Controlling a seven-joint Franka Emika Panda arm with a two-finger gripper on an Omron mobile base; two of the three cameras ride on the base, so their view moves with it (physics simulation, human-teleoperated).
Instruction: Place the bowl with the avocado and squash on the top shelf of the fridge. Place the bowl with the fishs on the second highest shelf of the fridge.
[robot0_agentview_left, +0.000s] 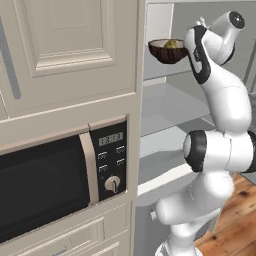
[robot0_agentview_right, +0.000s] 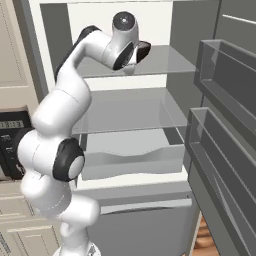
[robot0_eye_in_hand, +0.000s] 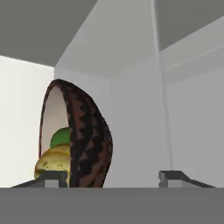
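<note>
— Hand view first: what did your pincer (robot0_eye_in_hand: 109, 179) have?

— My two fingertips (robot0_eye_in_hand: 52, 178) rose at the bottom edge, set wide apart. The left one sat against the brown bowl (robot0_eye_in_hand: 87, 140), at its rim, but the fingers stood open around that rim, not gripping it. Inside the bowl I saw the green avocado (robot0_eye_in_hand: 60, 138) above the yellow squash (robot0_eye_in_hand: 53, 161).

— And the base views?

— From the left base view my hand (robot0_agentview_left: 200, 30) was high up inside the fridge (robot0_agentview_left: 165, 125), with the bowl (robot0_agentview_left: 167, 51) just beside it at the left, upright, over the top shelf (robot0_agentview_left: 162, 75). I couldn't tell whether it touched the shelf. From the right base view my own wrist (robot0_agentview_right: 127, 47) hid part of the bowl, but that view gave the whole interior: the shelf below (robot0_agentview_right: 130, 112), the drawer (robot0_agentview_right: 132, 160), and the door bins (robot0_agentview_right: 225, 80) on the right.

— Room to move?

— The bowl was near the middle of the top shelf. Open shelf lay to the right and toward the back wall.
</note>
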